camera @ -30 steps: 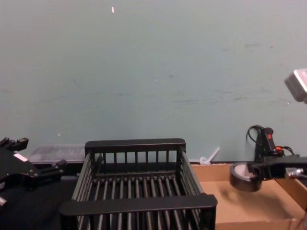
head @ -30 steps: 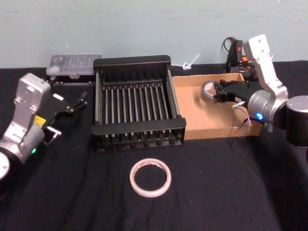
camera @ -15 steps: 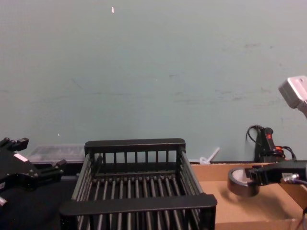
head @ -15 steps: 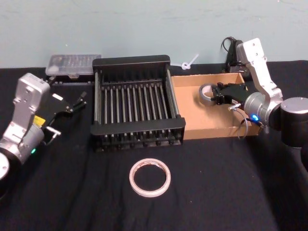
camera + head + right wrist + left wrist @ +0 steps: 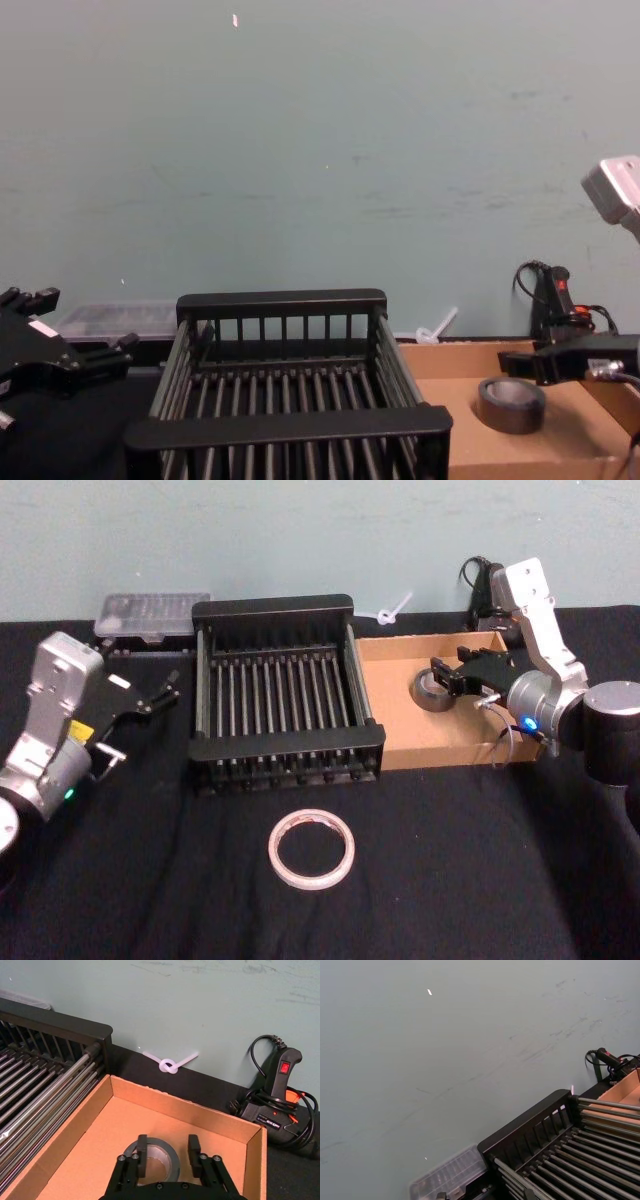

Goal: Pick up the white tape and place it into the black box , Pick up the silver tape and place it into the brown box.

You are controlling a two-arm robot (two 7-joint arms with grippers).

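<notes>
Now: my right jaws (image 5: pixel 165 1152) stand apart, straddling the silver tape (image 5: pixel 160 1159) lying flat in the brown box (image 5: pixel 400 735). Chest view shows the roll (image 5: pixel 511 404) resting below them, free. White tape (image 5: pixel 311 850) on table, well off. Left jaws (image 5: pixel 172 685) parked, apart, beside black box (image 5: pixel 285 752).

A pale blue-green wall (image 5: pixel 300 530) fills the upper part of the head view, scuffed with faint dark marks and streaks. Below it, a table (image 5: pixel 450 880) under black cloth takes up the lower frame. The light is soft and even, with no hard shadows.
</notes>
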